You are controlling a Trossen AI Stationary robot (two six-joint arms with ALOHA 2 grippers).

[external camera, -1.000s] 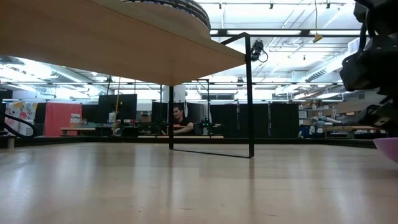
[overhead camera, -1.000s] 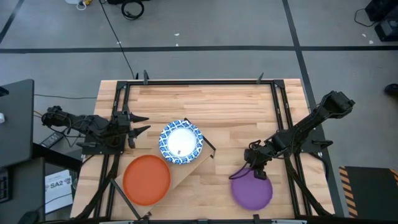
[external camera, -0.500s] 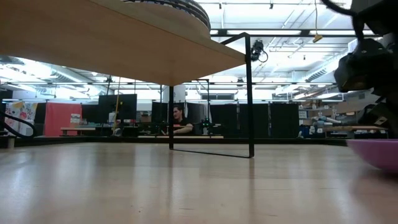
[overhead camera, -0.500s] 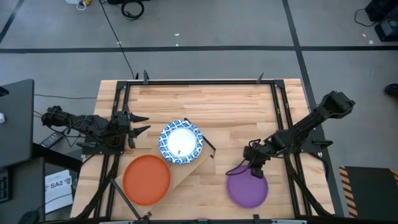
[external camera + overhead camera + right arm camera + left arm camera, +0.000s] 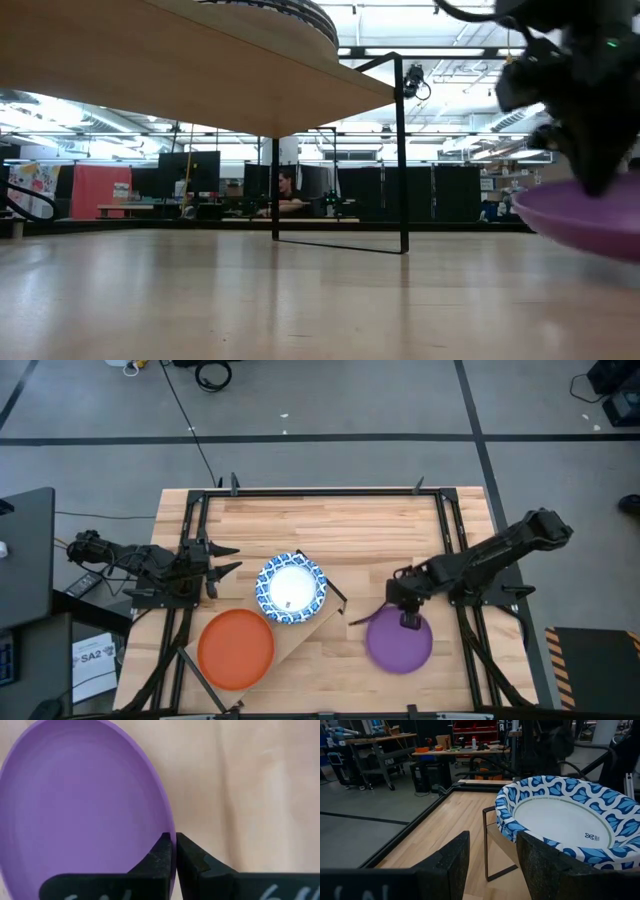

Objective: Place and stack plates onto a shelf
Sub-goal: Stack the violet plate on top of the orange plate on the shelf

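My right gripper (image 5: 404, 619) is pinched on the rim of the purple plate (image 5: 399, 641), fingers (image 5: 161, 854) nearly closed with only the plate's edge between them. In the last second I have lifted that plate and carried it a little away from the table's front edge; in the low view it has come further into sight and now hangs clear of the table (image 5: 250, 300) instead of resting on it. So the plate is lifted and on its way, near the front of the table and right of the middle, though not yet over the shelf.

The shelf sits slantwise toward the front left of the table. It already carries the blue-and-white plate (image 5: 291, 587) at its far end and the orange plate (image 5: 236, 648) at its near end. As I judge it, what remains is to bring the purple plate above the shelf and set it down on one of those two.

My left gripper (image 5: 490, 862) waits at the table's left edge, fingers spread, pointing at the blue-and-white plate, holding nothing.
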